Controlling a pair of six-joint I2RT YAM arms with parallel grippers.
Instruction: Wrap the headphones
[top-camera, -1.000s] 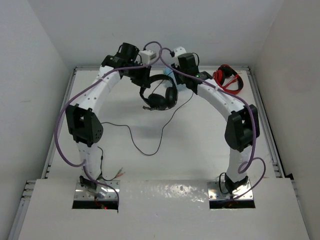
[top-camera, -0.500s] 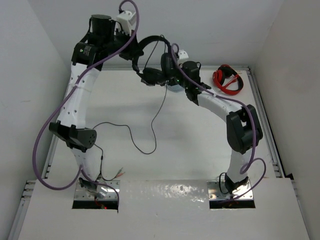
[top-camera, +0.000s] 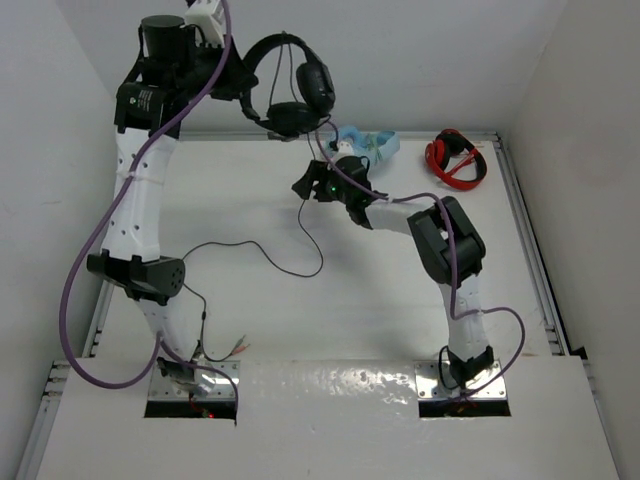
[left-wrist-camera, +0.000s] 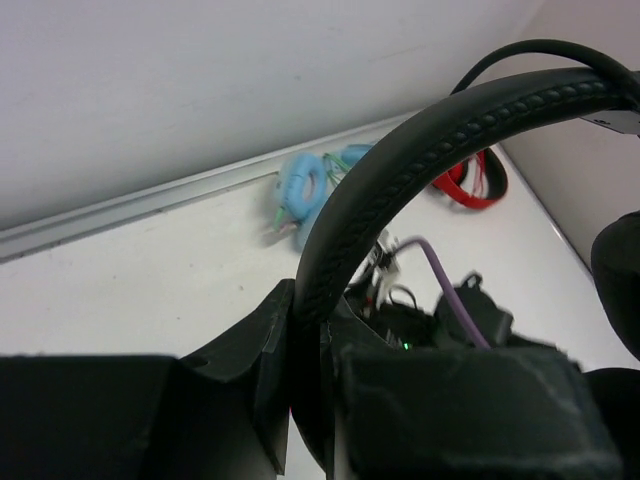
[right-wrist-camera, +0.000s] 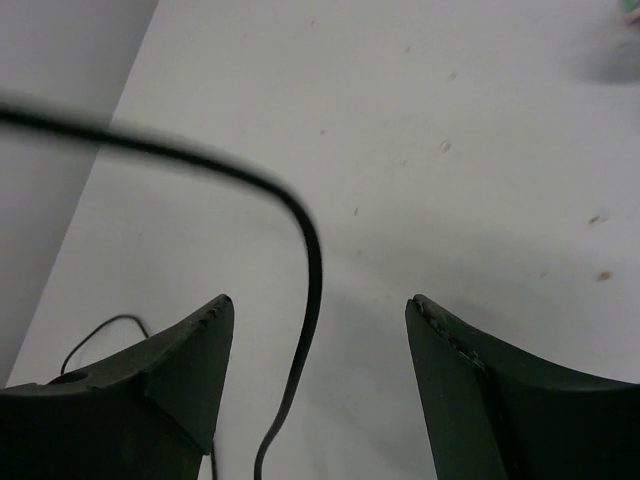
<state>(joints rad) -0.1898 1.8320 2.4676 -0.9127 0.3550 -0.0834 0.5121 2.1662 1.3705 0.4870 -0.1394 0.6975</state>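
Note:
The black headphones hang in the air at the back, high above the table. My left gripper is shut on their headband, which runs up out of the jaws in the left wrist view. Their thin black cable drops from the earcups to the table and runs to the coloured plugs by the left base. My right gripper is open low over the table below the headphones. In the right wrist view the cable passes between its spread fingers without being held.
Light-blue headphones lie at the back middle and red-and-black headphones at the back right; both show in the left wrist view. A metal rail borders the table's right side.
My left arm has lifted the black headphones higher and further left. My right gripper has swung down and left to the hanging cable, uncovering the light-blue headphones.

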